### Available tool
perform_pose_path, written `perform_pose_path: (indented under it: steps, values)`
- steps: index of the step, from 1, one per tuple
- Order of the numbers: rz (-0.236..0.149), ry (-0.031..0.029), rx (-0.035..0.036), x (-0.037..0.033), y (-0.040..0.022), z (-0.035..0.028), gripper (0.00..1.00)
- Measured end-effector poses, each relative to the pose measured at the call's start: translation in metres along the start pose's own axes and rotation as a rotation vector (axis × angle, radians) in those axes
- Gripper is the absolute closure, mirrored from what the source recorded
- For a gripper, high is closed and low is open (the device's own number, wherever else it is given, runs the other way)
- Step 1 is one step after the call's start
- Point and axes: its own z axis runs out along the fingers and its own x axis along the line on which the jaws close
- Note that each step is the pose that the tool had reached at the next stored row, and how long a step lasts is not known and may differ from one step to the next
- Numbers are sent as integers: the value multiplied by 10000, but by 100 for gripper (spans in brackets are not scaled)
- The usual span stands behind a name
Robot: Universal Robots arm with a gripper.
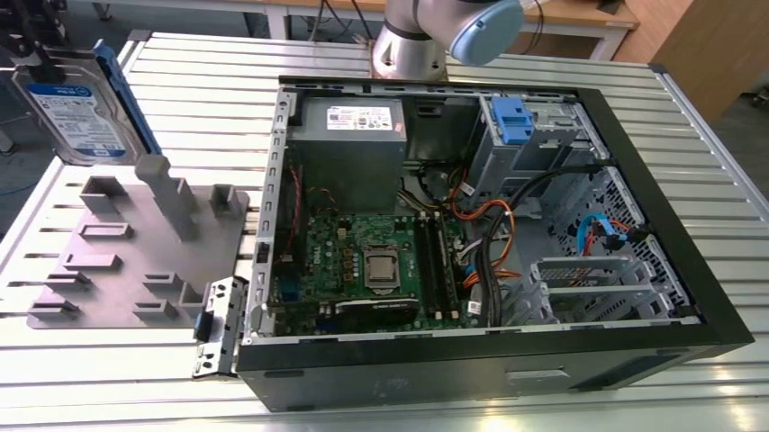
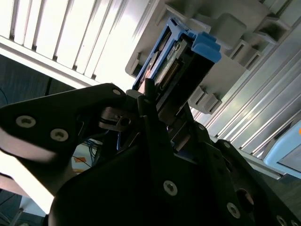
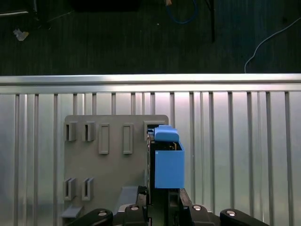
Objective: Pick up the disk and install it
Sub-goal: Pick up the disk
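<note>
1. Disk (image 1: pixel 75 112) is held in the air, clear of the far side of the grey holder (image 1: pixel 132 261), near the worktop (image 1: pixel 216 90) corner on the exterior view's left.
2. Fingers (image 2: pixel 149 101) are clamped on it, so I judge the pickup under way.
3. The open computer case (image 1: pixel 481 360) sits well apart; the install is not yet done.

Ribbed aluminium table (image 1: pixel 240 99) carries a grey slotted fixture plate (image 1: pixel 121 270) beside an open computer case (image 1: pixel 456 369)
</note>
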Motion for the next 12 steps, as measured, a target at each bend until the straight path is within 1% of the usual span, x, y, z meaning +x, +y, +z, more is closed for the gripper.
perform_pose_path:
  steps: [4, 6, 8, 12]
  values:
    - [0, 1, -2, 0, 0, -3, 65]
    - [0, 4, -7, 0, 0, -23, 65]
    - [0, 2, -3, -1, 1, -59, 65]
    - [0, 2, -2, -2, 3, -169, 65]
